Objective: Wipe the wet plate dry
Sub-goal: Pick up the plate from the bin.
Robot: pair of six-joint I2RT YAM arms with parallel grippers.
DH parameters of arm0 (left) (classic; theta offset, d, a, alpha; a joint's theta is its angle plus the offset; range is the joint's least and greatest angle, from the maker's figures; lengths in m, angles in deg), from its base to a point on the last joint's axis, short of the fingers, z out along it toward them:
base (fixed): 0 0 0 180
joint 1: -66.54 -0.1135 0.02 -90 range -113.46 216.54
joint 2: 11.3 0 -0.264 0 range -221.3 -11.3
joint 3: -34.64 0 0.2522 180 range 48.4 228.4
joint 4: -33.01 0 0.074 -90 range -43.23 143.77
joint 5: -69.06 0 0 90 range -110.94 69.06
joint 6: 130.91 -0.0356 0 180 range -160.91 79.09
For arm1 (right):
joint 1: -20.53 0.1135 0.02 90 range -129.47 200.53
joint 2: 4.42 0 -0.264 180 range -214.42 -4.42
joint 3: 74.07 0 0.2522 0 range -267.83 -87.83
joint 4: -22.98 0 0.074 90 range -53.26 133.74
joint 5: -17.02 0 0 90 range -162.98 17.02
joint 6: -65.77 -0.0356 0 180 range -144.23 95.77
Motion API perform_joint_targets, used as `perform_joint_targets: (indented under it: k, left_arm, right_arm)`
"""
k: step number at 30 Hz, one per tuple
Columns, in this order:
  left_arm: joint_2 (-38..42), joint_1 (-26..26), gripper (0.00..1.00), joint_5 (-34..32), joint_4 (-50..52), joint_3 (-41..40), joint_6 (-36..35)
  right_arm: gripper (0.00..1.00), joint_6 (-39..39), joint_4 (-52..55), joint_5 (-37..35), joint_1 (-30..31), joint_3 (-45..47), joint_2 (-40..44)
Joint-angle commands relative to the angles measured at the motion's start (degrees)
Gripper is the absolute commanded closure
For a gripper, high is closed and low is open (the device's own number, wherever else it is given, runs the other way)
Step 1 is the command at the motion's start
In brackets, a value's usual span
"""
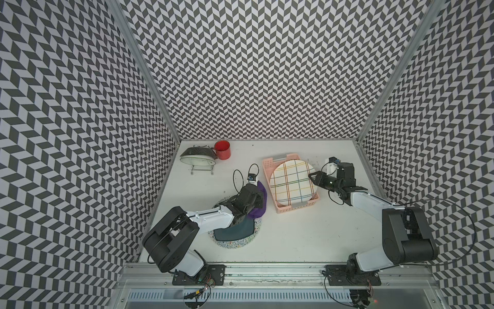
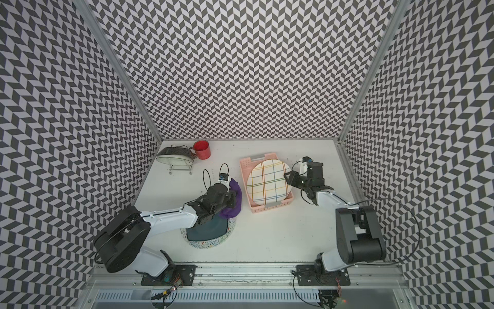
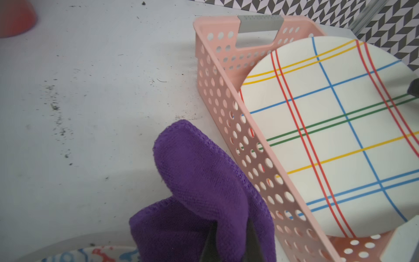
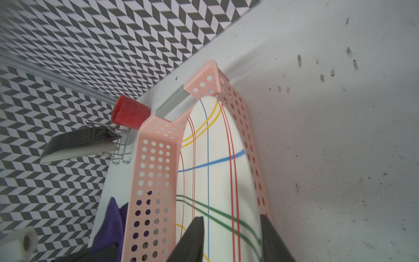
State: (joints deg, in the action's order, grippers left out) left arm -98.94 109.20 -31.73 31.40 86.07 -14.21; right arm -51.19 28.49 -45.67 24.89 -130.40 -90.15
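1. The plaid plate (image 1: 292,182) is leaning tilted inside the pink basket (image 1: 268,162), which is sitting right of the middle of the table (image 1: 307,235) in both top views.
2. The right gripper (image 1: 312,178) is reaching in at the plate's right rim. In the right wrist view its fingers (image 4: 192,238) are standing on either side of that rim, one over the striped face and one outside the edge. They are closing but not yet pinching it.
3. The left gripper (image 3: 229,229) is clamping a purple cloth (image 3: 199,181) and holding it just beside the basket's left wall, apart from the plate.
4. Under the left arm, a speckled plate (image 1: 240,244) is lying flat with a dark teal item (image 1: 232,232) on it.
5. At the far left, a red cup (image 1: 222,149) is standing just beside a wire rack (image 1: 199,168) that is carrying a tilted dish.
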Motion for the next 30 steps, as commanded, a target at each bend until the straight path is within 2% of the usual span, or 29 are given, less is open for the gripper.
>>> perform_joint_targets:
  k: [1,5,11,13,15,18,21,26,30]
  left_arm:
    - [-3.73,0.17,1.0,5.17,-7.82,0.79,0.61]
    - [-7.32,0.84,1.0,7.95,-11.42,1.25,1.75]
    - [-7.72,2.19,1.0,8.09,-12.35,2.07,2.29]
    - [-6.52,2.24,1.0,7.7,-12.41,1.49,2.22]
    - [-4.9,2.19,1.0,7.08,-11.87,0.77,1.98]
    - [-0.02,1.43,1.0,5.67,-9.47,-1.09,1.58]
    - [9.05,0.16,1.0,4.05,-5.62,-3.55,1.47]
    - [27.37,-0.03,1.0,1.68,1.38,-4.12,-0.45]
    - [33.4,0.67,1.0,-0.97,6.08,-0.1,-2.21]
  right_arm:
    - [0.64,0.16,-6.39,3.75,0.12,1.2,4.73]
    - [0.64,-1.38,-8.85,7.91,0.07,2.69,6.32]
    - [0.6,-3.75,-13.43,9.52,1.68,4.78,0.65]
    - [0.64,-4.09,-14.87,9.48,2.14,5.3,-1.14]
    - [0.75,-4.54,-15.46,9.2,2.07,5.55,-1.81]
    - [0.92,-4.83,-14.88,7.2,2.01,5.52,-0.4]
    - [1.0,-5.67,-14.33,5.37,1.97,5.71,3.3]
    - [1.0,-12.02,-18.98,3.85,2.21,9.58,14.96]
    - [1.0,-16.89,-21.03,4.78,7.96,12.36,23.76]
